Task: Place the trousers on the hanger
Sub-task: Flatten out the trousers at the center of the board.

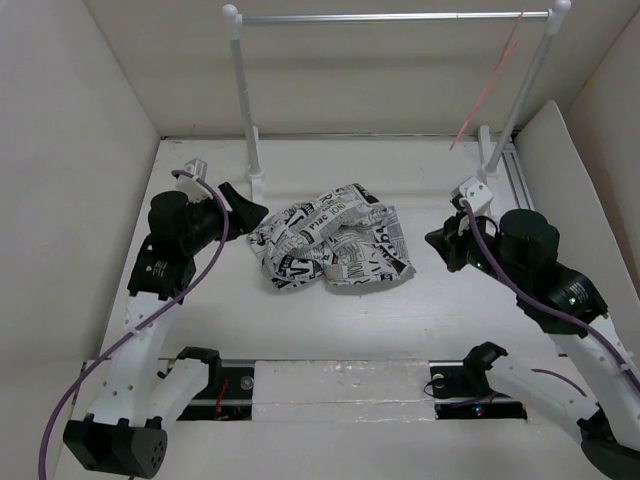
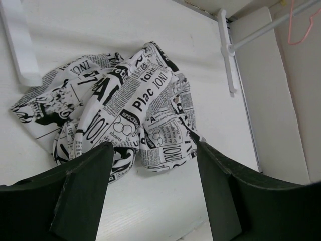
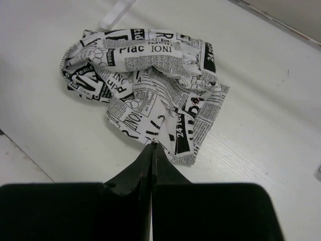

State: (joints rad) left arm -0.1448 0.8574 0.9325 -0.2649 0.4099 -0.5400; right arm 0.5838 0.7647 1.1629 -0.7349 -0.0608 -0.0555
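Observation:
The trousers [image 1: 330, 245] lie crumpled in a heap on the white table, white cloth covered in black newsprint; they also show in the left wrist view [image 2: 125, 110] and the right wrist view [image 3: 150, 75]. The hanger [image 1: 495, 80], thin and pale pink, hangs from the right end of the rack's silver bar, and shows again in the left wrist view [image 2: 301, 27]. My left gripper [image 1: 255, 210] is open at the heap's left edge, its jaws [image 2: 153, 148] spread with only table and cloth between them. My right gripper [image 1: 435, 240] is shut and holds nothing, its tips [image 3: 154, 144] pointing at the heap's right edge.
A rack with white posts [image 1: 245, 100] and a silver crossbar [image 1: 390, 17] stands at the back of the table. White walls [image 1: 70, 150] close in the left, right and back. A rail [image 1: 515, 170] runs beside the right post's foot.

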